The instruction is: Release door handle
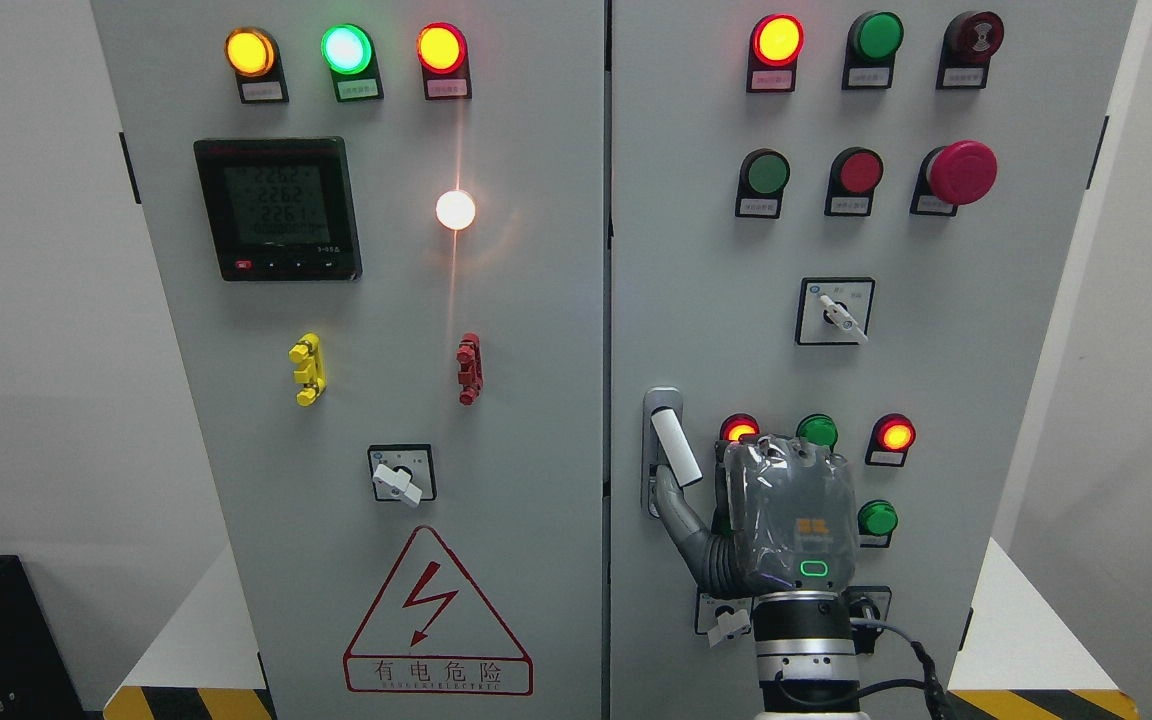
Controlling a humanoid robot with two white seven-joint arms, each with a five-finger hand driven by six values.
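Rising from the bottom edge right of the middle, the right hand (786,515), grey and glossy, stands before the smooth grey cabinet door (986,400); its thumb touches the white, rounded door handle (674,447) at the door's left edge; whether the other fingers are curled cannot be told.

Single head view, facing the cabinet doors (496,300) straight on, close up, angled slightly downward
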